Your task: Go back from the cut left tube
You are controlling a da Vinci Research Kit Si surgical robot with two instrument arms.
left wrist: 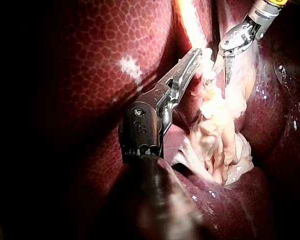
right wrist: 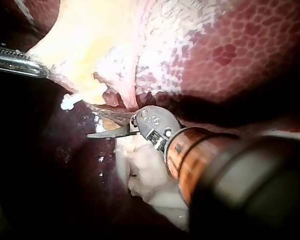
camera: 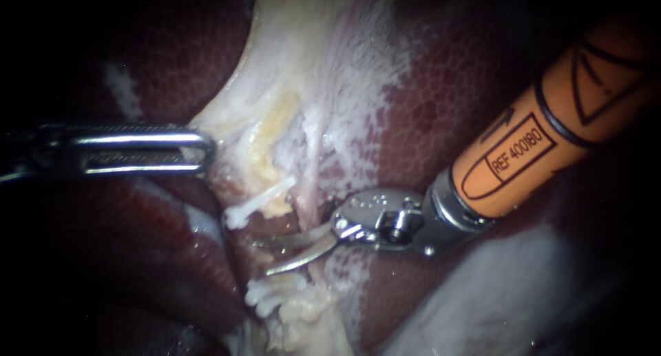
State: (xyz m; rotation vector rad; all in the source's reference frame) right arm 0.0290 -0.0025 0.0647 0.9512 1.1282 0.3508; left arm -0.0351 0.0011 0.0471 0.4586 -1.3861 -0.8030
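- Between the two ends of the cut tube, in the endoscope view, lie the curved blades of my right instrument [camera: 261, 258].
  - The far stump [camera: 258, 206], capped by a white clip [camera: 237, 217], sits just beyond them. The near stump [camera: 275, 294], also clipped, sits just on their near side.
  - The tube's long axis runs far to near, and the blades point left across it. A narrow gap shows between them and nothing is gripped.
  - The shaft comes in from the far right over the liver [camera: 447, 87]. I judge the way back is along that line, rightward and clear of both stumps.
  - My left instrument [camera: 203, 151] is off to the left. Its jaws lie together on the edge of the pale tissue [camera: 241, 122], which they appear to nip.
- From the left wrist view, my left instrument [left wrist: 197, 54] has its tip buried in the pale tissue [left wrist: 215, 130], jaws together.
  - My right instrument [left wrist: 227, 75] hangs just beside and ahead of that tip, pointing down into the same tissue.
  - I cannot tell the stumps apart here.
- From the right wrist view, the blades of my right instrument [right wrist: 97, 125] are slightly parted and empty.
  - The far stump [right wrist: 82, 98] is just ahead of them, and the near stump [right wrist: 145, 175] lies beside the shaft.
  - My left instrument [right wrist: 37, 69] is further ahead, on the pale tissue [right wrist: 90, 40].
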